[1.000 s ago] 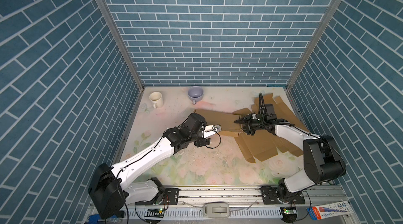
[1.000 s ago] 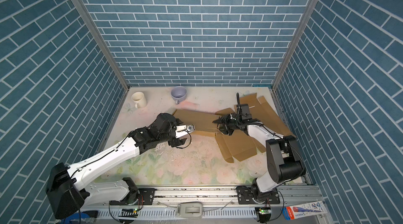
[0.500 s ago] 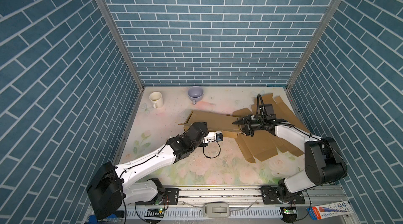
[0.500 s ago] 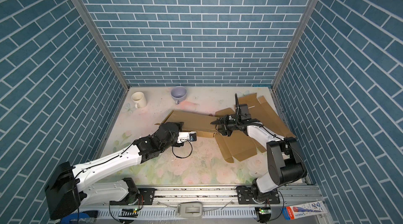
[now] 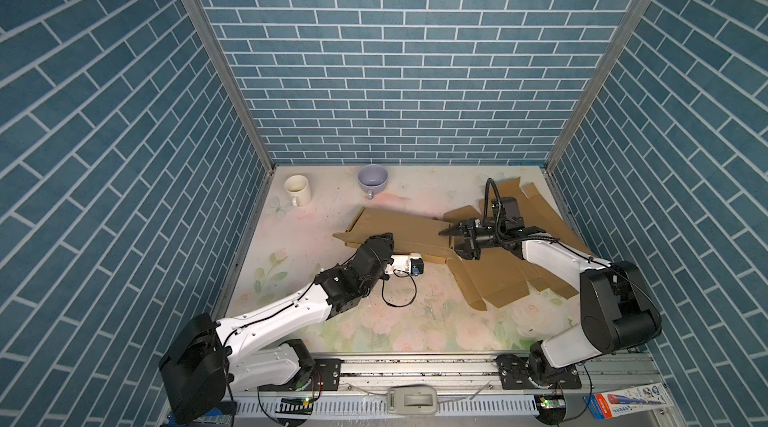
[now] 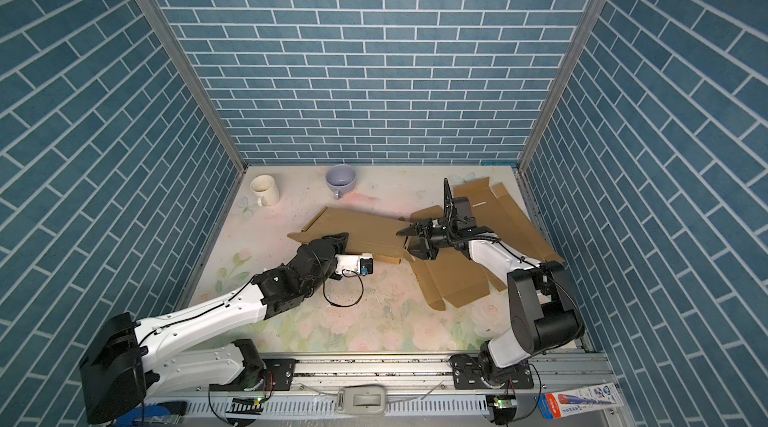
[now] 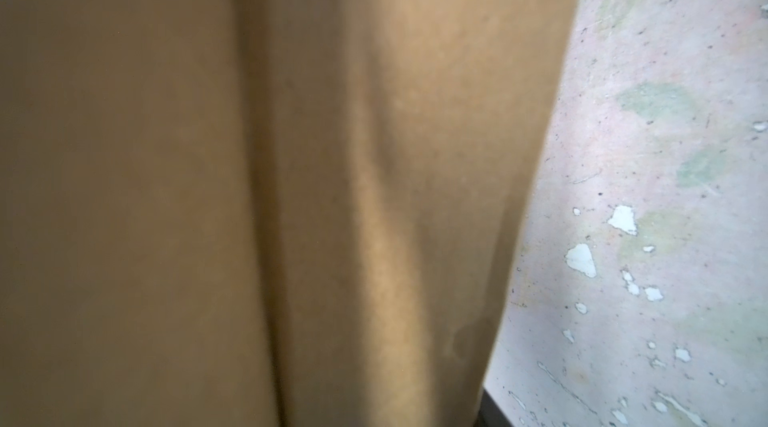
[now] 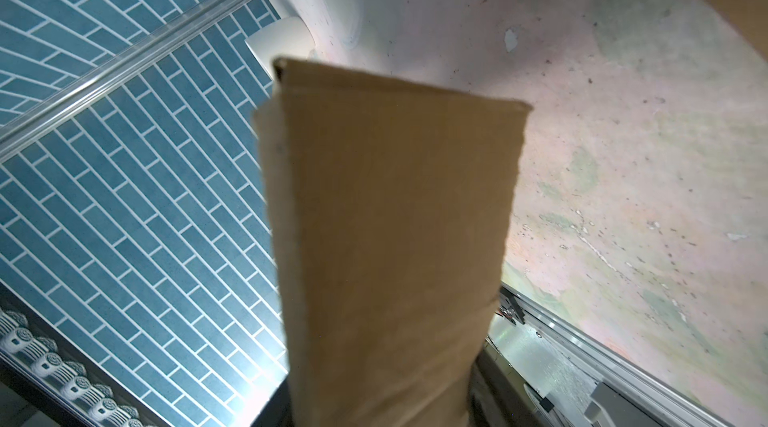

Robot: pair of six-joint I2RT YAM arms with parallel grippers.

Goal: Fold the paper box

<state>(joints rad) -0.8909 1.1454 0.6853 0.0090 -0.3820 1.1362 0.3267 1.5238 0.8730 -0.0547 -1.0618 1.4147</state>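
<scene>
The paper box (image 5: 490, 279) (image 6: 453, 279) is a brown cardboard cut-out lying flat on the right of the table. One long panel (image 5: 399, 229) (image 6: 365, 229) of it is folded up toward the middle. My left gripper (image 5: 384, 238) (image 6: 338, 238) is at the panel's front edge, near the middle, and cardboard (image 7: 291, 155) fills the left wrist view and hides its jaws. My right gripper (image 5: 455, 242) (image 6: 409, 242) is at the panel's right end. Its fingers are spread, with the panel (image 8: 390, 217) running out between them.
A cream mug (image 5: 297, 189) (image 6: 264, 190) and a lilac cup (image 5: 372, 180) (image 6: 340, 180) stand at the back left. Blue brick walls close in three sides. More box flaps (image 5: 536, 204) lie against the right wall. The arms' rail (image 5: 415, 366) runs along the front.
My left gripper has turned and now sits at the panel's front edge. The panel's left end has swung out to the left. My right gripper's fingers have spread a little.
</scene>
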